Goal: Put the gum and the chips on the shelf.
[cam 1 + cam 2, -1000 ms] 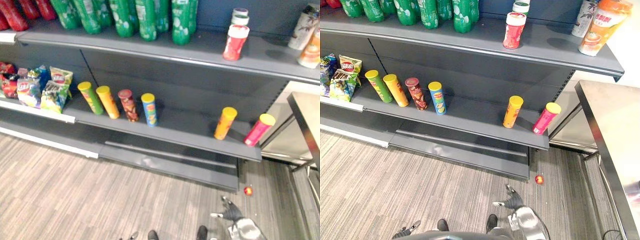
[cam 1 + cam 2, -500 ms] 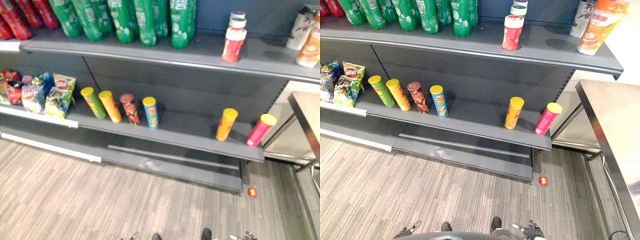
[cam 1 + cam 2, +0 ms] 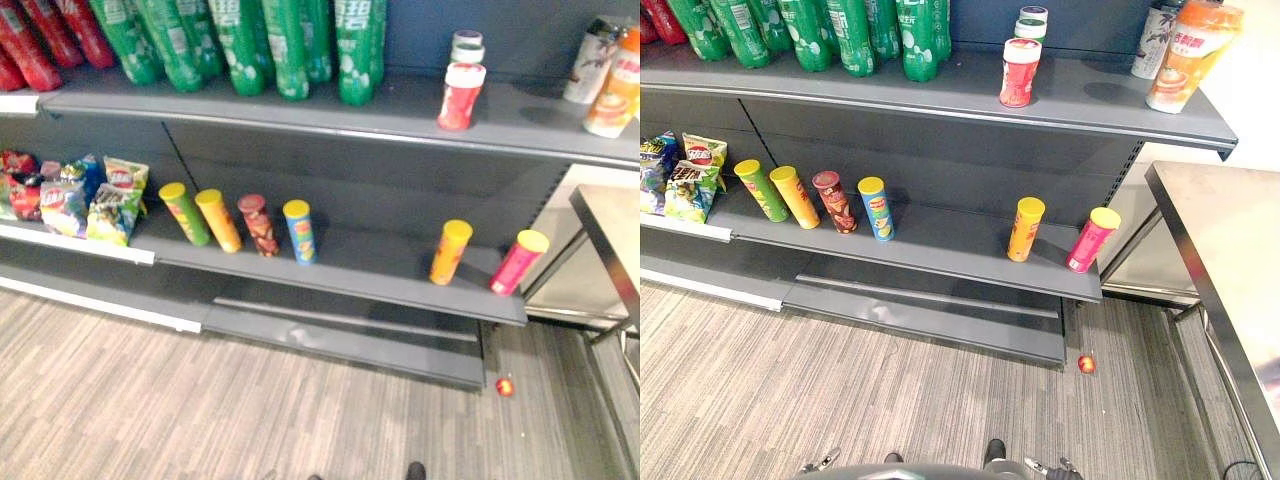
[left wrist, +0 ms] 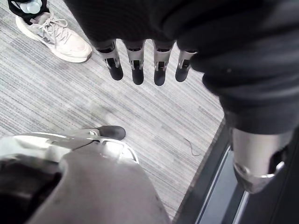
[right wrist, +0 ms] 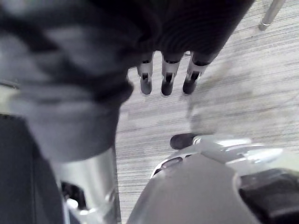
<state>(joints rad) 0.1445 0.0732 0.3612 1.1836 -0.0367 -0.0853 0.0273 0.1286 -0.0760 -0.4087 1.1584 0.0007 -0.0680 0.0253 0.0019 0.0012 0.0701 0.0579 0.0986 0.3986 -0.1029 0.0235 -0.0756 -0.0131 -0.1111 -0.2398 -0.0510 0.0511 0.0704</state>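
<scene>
Chip cans (image 3: 876,208) upright on middle shelf (image 3: 950,242); green bottles (image 3: 920,40) above

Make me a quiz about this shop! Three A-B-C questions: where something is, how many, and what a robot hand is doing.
1. Where is the small red thing?
A) on the floor
B) on the top shelf
C) on the table

2. How many chip cans stand on the middle shelf?
A) three
B) six
C) ten

3. What is the left robot hand doing?
A) holding a can
B) hanging open, empty
C) holding a bag

Answers:
1 A: it lies by the shelf's base.
2 B: four together, two farther right.
3 B: straight fingers, nothing held.
</scene>
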